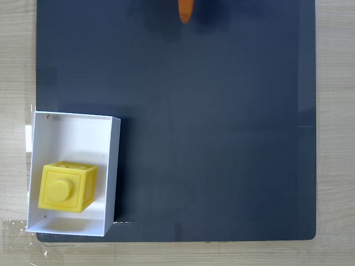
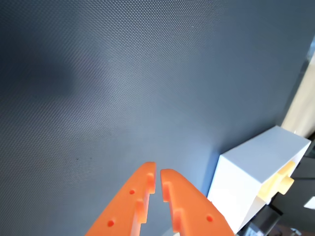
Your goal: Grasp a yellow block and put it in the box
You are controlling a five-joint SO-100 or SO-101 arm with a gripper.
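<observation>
The yellow block (image 1: 67,187) is lying inside the box (image 1: 77,133), in the lower half of the box as the fixed view shows it, with its round raised stud facing up toward the camera. The block's left side is sitting close to the box's left wall, and a strip of bare white floor is being left between its right side and the right wall. In the wrist view a pale yellow part of the block (image 2: 279,181) is being glimpsed over the box's wall at the right edge.

The box (image 2: 251,169) is being carried on the lower left corner of a dark grey mat (image 1: 222,138), with its left wall reaching just past the mat's edge onto the light wooden counter (image 1: 16,66). A shadow is being cast by the box onto the mat along its right side.

The orange end effector (image 2: 158,173) is being seen in the wrist view at the bottom edge, over the bare mat (image 2: 123,83) and to the left of the box, not touching it. Its two fingers are nearly closed, with only a thin slit between the tips, and nothing is being gripped. In the fixed view an orange tip of the end effector (image 1: 185,10) is showing at the top edge, well apart from the box and the block.
</observation>
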